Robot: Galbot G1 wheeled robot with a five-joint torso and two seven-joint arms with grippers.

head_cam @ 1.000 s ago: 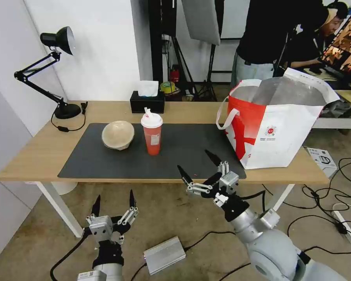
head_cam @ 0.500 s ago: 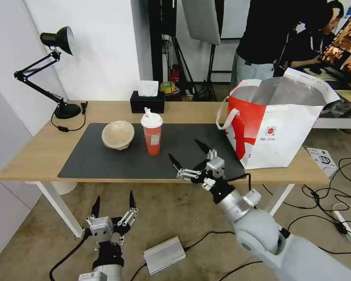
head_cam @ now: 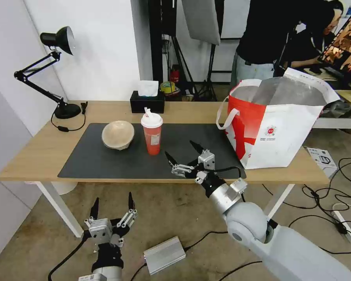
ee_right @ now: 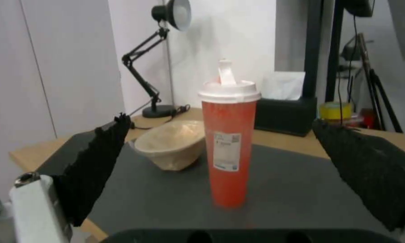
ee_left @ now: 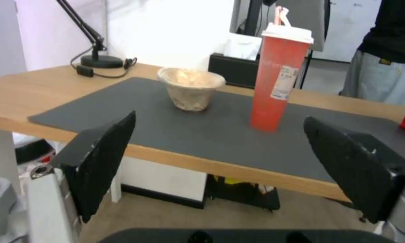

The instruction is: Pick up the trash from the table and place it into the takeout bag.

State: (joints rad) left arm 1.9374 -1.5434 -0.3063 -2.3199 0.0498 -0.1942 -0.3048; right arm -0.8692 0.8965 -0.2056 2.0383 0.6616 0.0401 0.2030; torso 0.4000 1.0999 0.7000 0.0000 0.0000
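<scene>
Since the earlier frame, right claw [head_cam: 182,154] has advanced, fingers spread wide, squared on the upright red cup [head_cam: 151,134] just ahead on the bench [head_cam: 35,156], evidently for a side grasp; left claw [head_cam: 111,205] idles open in front of the bench.

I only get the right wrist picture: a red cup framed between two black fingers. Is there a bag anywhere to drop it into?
Observer: Yes. The takeout bag stands open at the right end of the table, to the right of the red cup.
Operator: What is the other arm doing?
Observer: The left gripper hangs open in front of the table's front edge, higher than the table top.
Operator: Is my gripper touching the cup?
Observer: No. The right gripper is open over the front of the mat, apart from the cup.
</scene>
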